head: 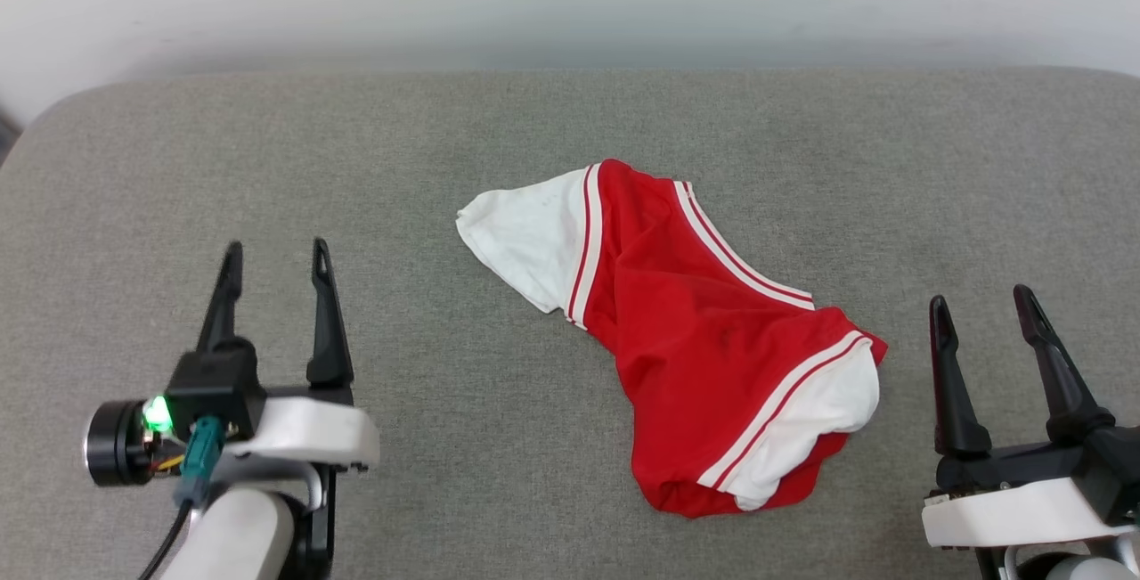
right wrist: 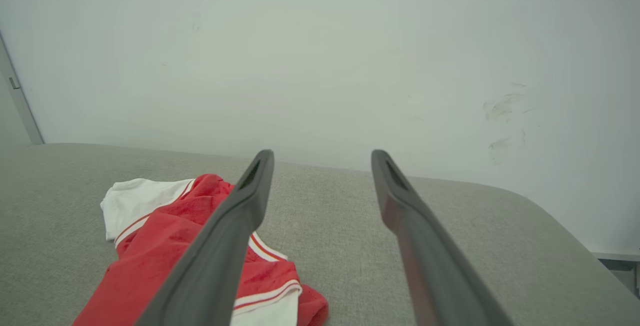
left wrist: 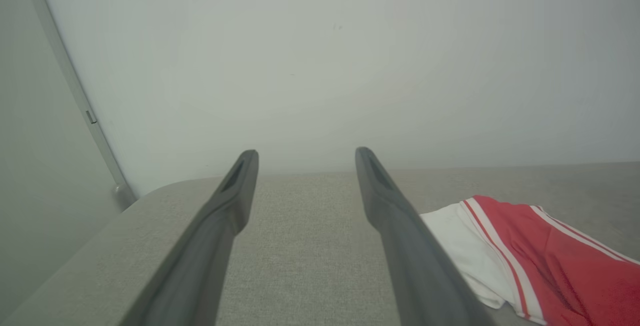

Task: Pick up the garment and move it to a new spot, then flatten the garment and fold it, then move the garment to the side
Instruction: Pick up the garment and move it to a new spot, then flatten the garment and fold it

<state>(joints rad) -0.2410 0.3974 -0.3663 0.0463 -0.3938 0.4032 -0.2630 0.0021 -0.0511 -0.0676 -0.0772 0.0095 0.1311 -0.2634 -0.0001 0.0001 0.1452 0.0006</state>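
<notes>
The garment [head: 695, 339] lies crumpled on the grey cushioned surface [head: 570, 117], a red jersey T-shirt with white sleeves and striped trim; its print is hidden in the folds. One white sleeve points up-left, the other lies at the lower right. My left gripper [head: 276, 259] hovers open to the garment's left, well apart from it, nothing between its fingers. My right gripper [head: 980, 304] stands open just right of the garment's lower sleeve. The left wrist view shows the garment [left wrist: 540, 261] right of the open fingers [left wrist: 390, 201]. In the right wrist view the garment [right wrist: 160, 251] lies left of and behind the left finger [right wrist: 240, 216].
A pale wall [head: 570, 1] rises behind the surface's far edge. The surface's rounded corners sit at the far left [left wrist: 150, 196] and far right [right wrist: 540, 206]. Bare grey fabric surrounds the garment on all sides.
</notes>
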